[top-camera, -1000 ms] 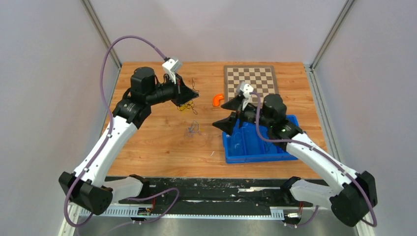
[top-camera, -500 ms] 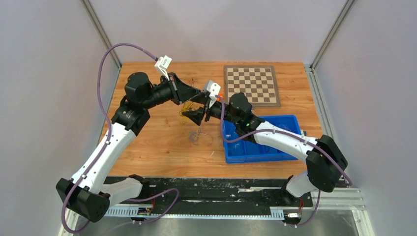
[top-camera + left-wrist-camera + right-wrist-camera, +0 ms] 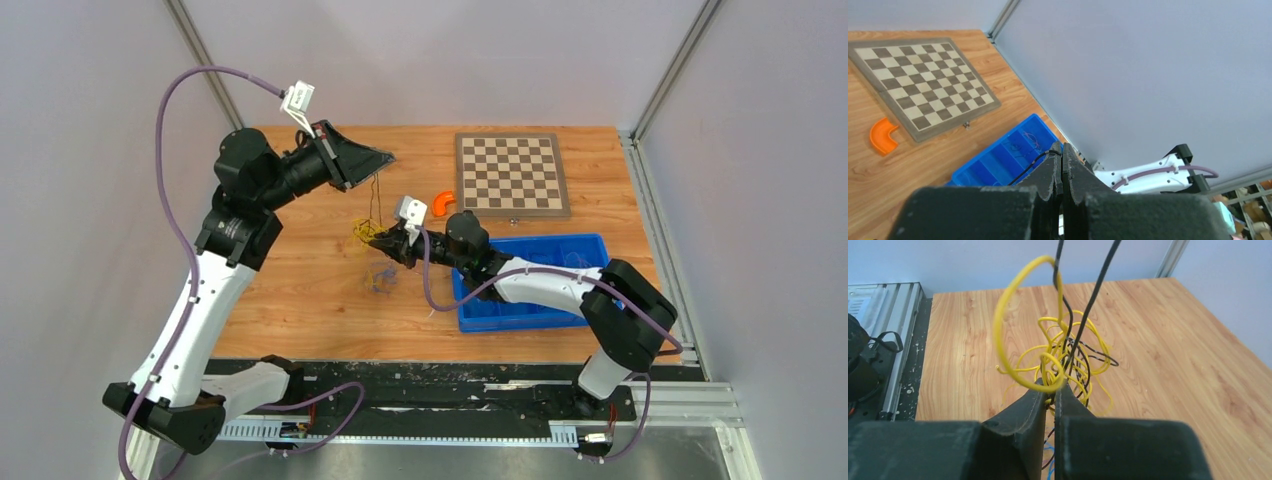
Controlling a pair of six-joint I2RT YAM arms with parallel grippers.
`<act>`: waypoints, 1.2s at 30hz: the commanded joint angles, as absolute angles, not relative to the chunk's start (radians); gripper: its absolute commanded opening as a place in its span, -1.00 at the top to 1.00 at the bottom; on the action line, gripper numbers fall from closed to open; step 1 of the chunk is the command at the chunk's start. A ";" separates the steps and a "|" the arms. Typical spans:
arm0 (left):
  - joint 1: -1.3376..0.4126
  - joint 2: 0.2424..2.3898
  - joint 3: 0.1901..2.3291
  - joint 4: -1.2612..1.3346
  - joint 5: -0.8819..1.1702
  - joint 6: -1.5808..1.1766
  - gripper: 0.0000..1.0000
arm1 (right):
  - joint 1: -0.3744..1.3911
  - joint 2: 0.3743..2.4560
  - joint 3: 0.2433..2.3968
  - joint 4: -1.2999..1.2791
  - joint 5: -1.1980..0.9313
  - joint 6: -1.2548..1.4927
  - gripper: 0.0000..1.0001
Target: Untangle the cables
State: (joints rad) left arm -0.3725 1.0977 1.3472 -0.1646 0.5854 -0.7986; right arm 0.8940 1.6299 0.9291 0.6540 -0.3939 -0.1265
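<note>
The cables form a small yellow and black tangle (image 3: 366, 233) held well above the wooden table, left of the blue bin. My left gripper (image 3: 387, 155) is raised above it, shut on a black cable (image 3: 1040, 160) that hangs taut down to the tangle. My right gripper (image 3: 381, 245) reaches in from the right, shut on the yellow loops (image 3: 1048, 372) at its fingertips (image 3: 1040, 390). Two black strands (image 3: 1098, 285) rise out of that view. A thin purple-blue cable (image 3: 381, 283) lies loose on the table below the tangle.
A blue divided bin (image 3: 575, 245) sits under the right arm. At the back right lies a chessboard (image 3: 510, 175), with an orange curved piece (image 3: 441, 203) at its near left corner. Metal frame rails border the table.
My left gripper rose, drawing the black cable taut. My right arm swung left from the bin to the tangle and shut on it.
</note>
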 commanded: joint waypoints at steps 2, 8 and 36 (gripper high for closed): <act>-0.351 1.106 1.603 -0.147 0.491 -0.759 1.00 | 0.922 1.713 0.878 0.635 -0.414 -0.166 0.82; -0.333 1.197 1.887 -0.225 0.443 -0.697 1.00 | 0.940 1.783 0.871 0.630 -0.424 -0.160 0.79; -0.331 1.341 2.388 -0.132 0.205 -0.575 1.00 | 0.991 1.836 0.743 0.664 -0.370 -0.139 0.99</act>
